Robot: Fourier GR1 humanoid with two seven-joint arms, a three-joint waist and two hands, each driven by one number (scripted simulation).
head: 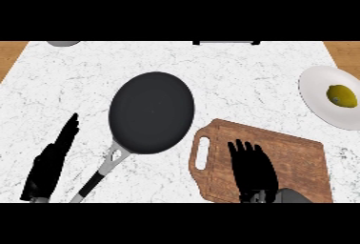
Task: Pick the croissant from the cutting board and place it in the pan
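The croissant is not visible anywhere: the right hand (252, 169) lies over the middle of the cutting board (299, 157), fingers pointing away from the robot, and anything under it is hidden, so the pastry is most likely beneath that palm, though this cannot be confirmed. That hiding is the main risk as I judge it. If the fingers close off-centre on a soft, curved pastry, it could squash, tear or slip out on the lift, and a downward press near the board's edge could shift the board on the bench (246, 71). The carry to the pan (151, 112) runs leftward across the board's handle slot, so a low path could catch the board's rim or the pan's wall and nudge the pan, whose long handle (105, 167) points down toward the left forearm. The right hand's fingers look fairly straight and close together, laid flat rather than curled, but whether they are closing on anything I cannot tell. The left hand (53, 159) rests at the lower left, fingers straight and extended, holding nothing, well apart from the pan's bowl but near its handle. A white plate (316, 95) with a lemon (342, 96) sits at the right edge, away from the path.
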